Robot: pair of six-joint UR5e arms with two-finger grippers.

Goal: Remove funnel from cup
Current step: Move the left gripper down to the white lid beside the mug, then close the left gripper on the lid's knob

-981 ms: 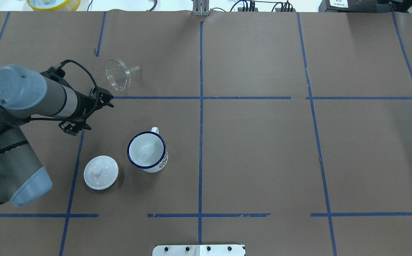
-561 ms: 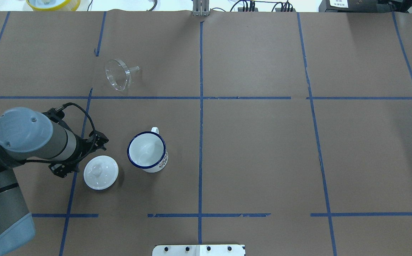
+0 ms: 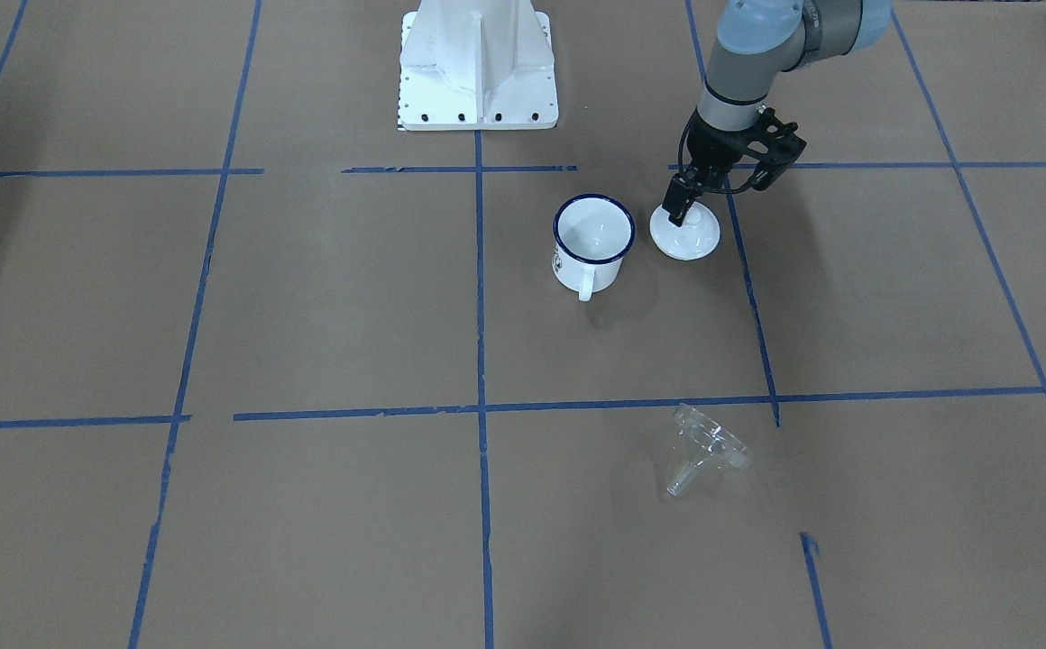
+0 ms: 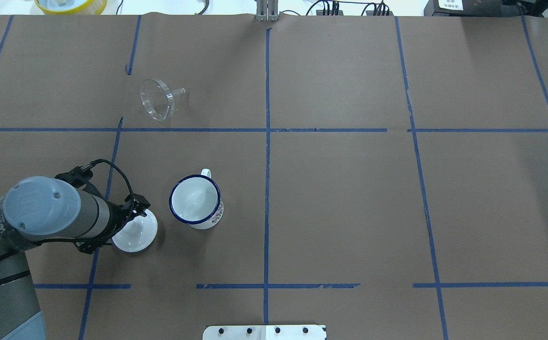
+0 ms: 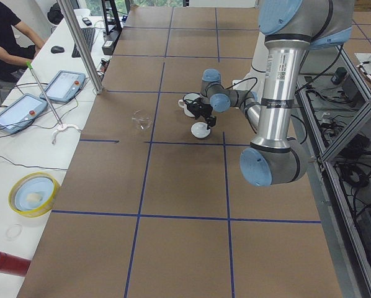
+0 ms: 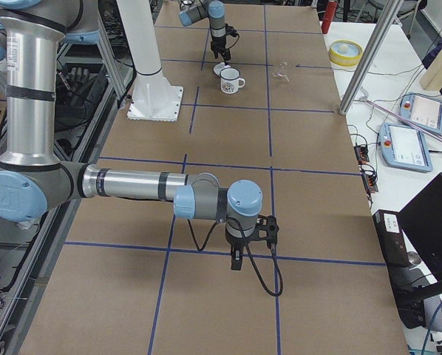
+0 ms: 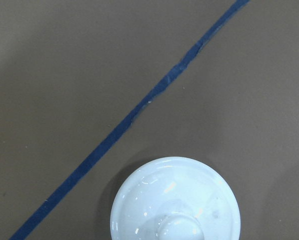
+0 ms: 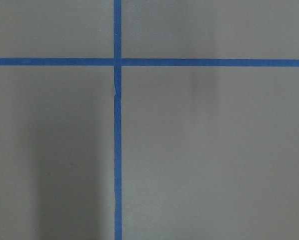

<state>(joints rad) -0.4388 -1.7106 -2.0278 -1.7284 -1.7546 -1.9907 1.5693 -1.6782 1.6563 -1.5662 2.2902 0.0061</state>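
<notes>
The clear funnel (image 4: 157, 100) lies on its side on the brown table, well beyond the cup and apart from it; it also shows in the front view (image 3: 711, 446). The white cup with the blue rim (image 4: 194, 202) stands upright and empty (image 3: 591, 242). My left gripper (image 3: 681, 209) hangs just above the round white knobbed lid (image 4: 139, 233), left of the cup, and looks open and empty. The left wrist view shows the lid (image 7: 175, 200) below, no fingers. My right gripper (image 6: 236, 264) is far off over bare table; it is open.
Blue tape lines (image 4: 267, 141) divide the brown table cover. The white base plate (image 3: 478, 72) stands at the robot's side of the table. A yellow bowl (image 4: 71, 4) sits beyond the far edge. Tablets and cables lie on the side bench (image 5: 24, 112).
My left arm has swung back from beside the funnel toward the robot and now hangs over the white lid. Funnel, cup and lid have not moved.
</notes>
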